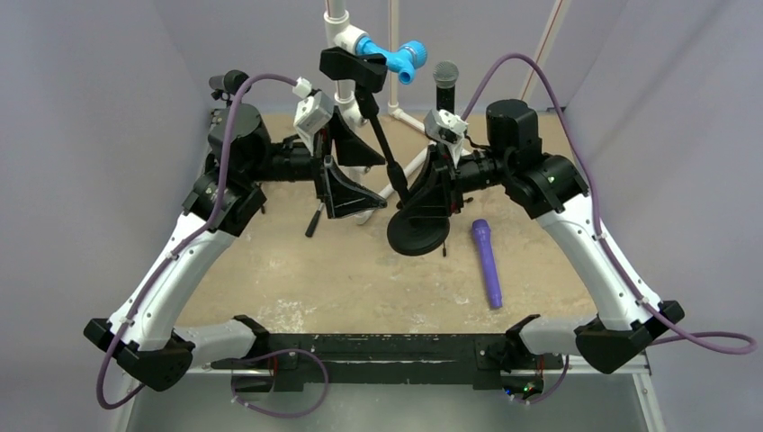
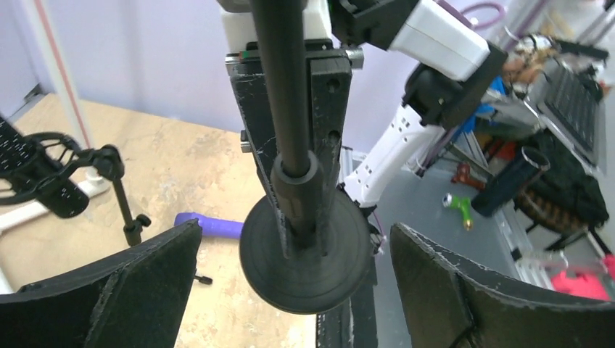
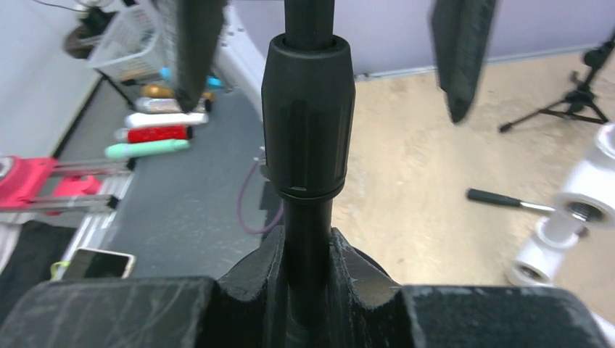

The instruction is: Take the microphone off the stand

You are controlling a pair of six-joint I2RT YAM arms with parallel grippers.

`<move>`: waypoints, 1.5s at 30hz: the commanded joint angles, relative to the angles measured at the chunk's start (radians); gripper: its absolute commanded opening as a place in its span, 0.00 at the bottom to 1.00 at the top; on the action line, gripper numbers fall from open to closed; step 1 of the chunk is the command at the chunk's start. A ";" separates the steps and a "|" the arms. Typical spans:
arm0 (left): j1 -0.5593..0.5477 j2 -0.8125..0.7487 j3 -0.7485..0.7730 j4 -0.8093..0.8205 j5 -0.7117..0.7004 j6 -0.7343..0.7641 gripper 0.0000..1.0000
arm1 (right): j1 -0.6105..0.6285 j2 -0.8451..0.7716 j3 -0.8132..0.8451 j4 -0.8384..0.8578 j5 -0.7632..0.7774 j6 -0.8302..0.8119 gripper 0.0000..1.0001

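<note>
Near half of the bench (image 1: 360,288) lies bare in front of me, with plenty of room to sweep either arm across. The centre is crowded: the stand pole (image 1: 382,144) slants through it, its round base (image 1: 418,229) tilted, and my right claw (image 1: 435,193) is clamped on that pole, blocking the right side. My left claw (image 1: 358,166), fingers spread wide, has the white pipe frame (image 1: 345,90) close behind it. A purple microphone (image 1: 487,263) lies right of the base, and a thin black rod (image 1: 313,220) lies left of it.
</note>
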 commanded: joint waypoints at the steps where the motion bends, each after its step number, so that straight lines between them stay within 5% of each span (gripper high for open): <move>1: 0.001 0.057 0.044 0.082 0.190 0.133 0.94 | 0.021 -0.028 -0.023 0.149 -0.201 0.123 0.00; 10: -0.010 0.106 0.061 0.205 0.289 0.062 0.69 | 0.060 -0.015 -0.061 0.165 -0.219 0.132 0.00; 21: -0.039 0.099 -0.001 0.332 0.263 -0.061 0.00 | 0.060 0.006 -0.049 0.140 -0.118 0.098 0.00; 25: -0.039 0.083 -0.015 0.277 0.110 -0.122 0.00 | 0.060 0.006 -0.019 0.093 0.025 0.053 0.00; 29: -0.037 0.067 0.016 0.089 -0.203 -0.240 0.00 | 0.061 0.012 0.031 0.043 0.176 0.005 0.00; 33: -0.005 0.056 0.011 0.089 -0.275 -0.464 0.00 | 0.064 0.030 0.075 0.018 0.262 -0.038 0.00; 37: 0.005 0.037 0.018 0.068 -0.273 -0.482 0.10 | 0.063 0.035 0.080 0.009 0.281 -0.061 0.00; 45: 0.021 -0.010 0.033 0.085 -0.114 -0.198 0.99 | 0.059 0.025 0.067 -0.003 0.152 -0.068 0.00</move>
